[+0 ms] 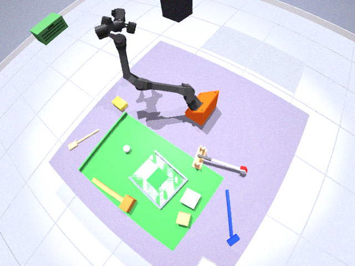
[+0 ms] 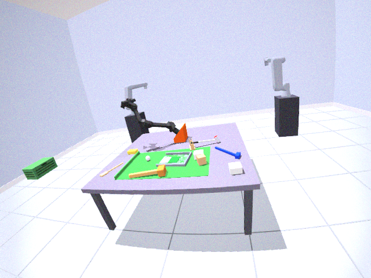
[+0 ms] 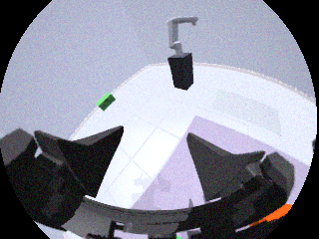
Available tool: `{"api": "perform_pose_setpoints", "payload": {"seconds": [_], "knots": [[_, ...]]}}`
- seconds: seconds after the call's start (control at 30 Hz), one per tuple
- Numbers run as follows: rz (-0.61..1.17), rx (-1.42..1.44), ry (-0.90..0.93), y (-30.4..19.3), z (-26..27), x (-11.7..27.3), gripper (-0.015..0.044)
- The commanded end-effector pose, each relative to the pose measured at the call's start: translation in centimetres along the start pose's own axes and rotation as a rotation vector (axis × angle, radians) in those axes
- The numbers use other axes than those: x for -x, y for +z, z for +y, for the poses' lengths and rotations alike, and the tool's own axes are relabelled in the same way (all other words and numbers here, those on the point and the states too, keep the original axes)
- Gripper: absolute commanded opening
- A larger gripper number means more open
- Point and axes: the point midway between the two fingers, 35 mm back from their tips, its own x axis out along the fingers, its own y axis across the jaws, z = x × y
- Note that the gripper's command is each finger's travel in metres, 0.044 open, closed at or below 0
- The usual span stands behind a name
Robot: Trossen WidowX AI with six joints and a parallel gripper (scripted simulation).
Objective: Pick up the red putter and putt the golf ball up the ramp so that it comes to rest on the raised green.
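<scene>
- The black fingers [image 1: 131, 27] [image 2: 123, 104] are standing wide with nothing between them, high and well apart from the putter.
- The red-headed, grey-shafted putter [image 1: 224, 164] [image 2: 206, 140] is lying across the orange base [image 1: 210, 98] [image 2: 181, 136] from them, its dark grip resting on the wooden cradle [image 1: 197, 164] [image 2: 192, 146], its long axis running outward from the green.

The gripper [image 3: 156, 133] stands open with nothing between its fingers, the corner of the purple counter [image 3: 214, 144] beyond them; past that corner, a grey arm [image 3: 173, 34] tops a black pedestal [image 3: 181, 72]
</scene>
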Motion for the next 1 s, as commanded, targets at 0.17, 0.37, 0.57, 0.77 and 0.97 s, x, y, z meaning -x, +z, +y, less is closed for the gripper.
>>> {"api": "perform_pose_setpoints", "payload": {"seconds": [0.17, 0.37, 0.57, 0.77, 0.97], "knots": [[-0.154, 0.039, -0.042, 4.8, -3.2, 0.1, 0.044], [-0.352, 0.07, -0.131, 11.7, -8.1, 2.0, 0.044], [-0.509, 0.088, -0.221, 16.1, -11.9, 5.0, 0.044], [-0.668, 0.113, -0.327, 20.5, -16.2, 9.4, 0.044], [-0.791, 0.128, -0.421, 23.2, -19.5, 13.8, 0.044]]}}
